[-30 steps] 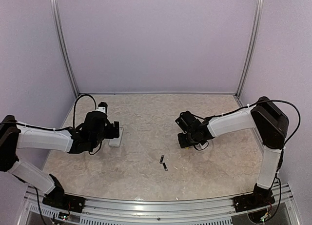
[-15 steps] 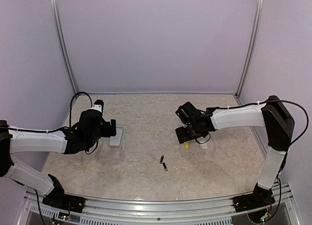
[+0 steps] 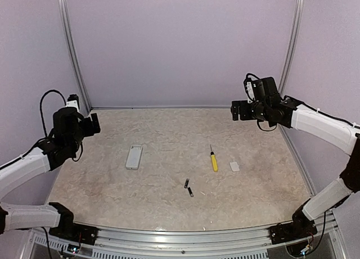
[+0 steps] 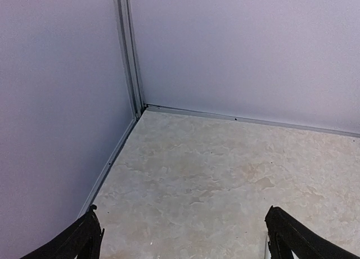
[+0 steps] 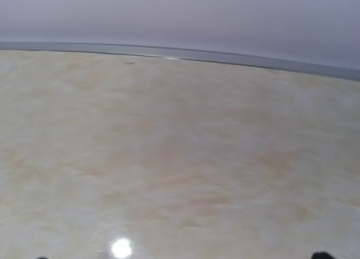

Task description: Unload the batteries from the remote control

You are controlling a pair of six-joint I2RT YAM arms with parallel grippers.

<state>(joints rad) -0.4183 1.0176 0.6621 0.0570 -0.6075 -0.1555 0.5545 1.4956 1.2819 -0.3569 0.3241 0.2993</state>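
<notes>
both arms have lifted off the surface (image 3: 169,130) toward the back corners, uncovering the yellow screwdriver (image 3: 214,160) and a small white cover piece (image 3: 234,166); left hand (image 3: 91,124) spread wide, empty; right hand (image 3: 236,110) wide too, empty; the remote control (image 3: 134,157) lies flat left of centre; the batteries (image 3: 189,187) lie close together near the front, well apart from it.

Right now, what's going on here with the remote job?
Nothing is being handled. Both arms hang raised near the side walls, with the left tool and right tool open and empty. The remote lies flat on the table, left of centre. The two batteries lie loose and close together nearer the front. A yellow-handled screwdriver and a small white cover lie right of centre. The unloading looks done.
</notes>
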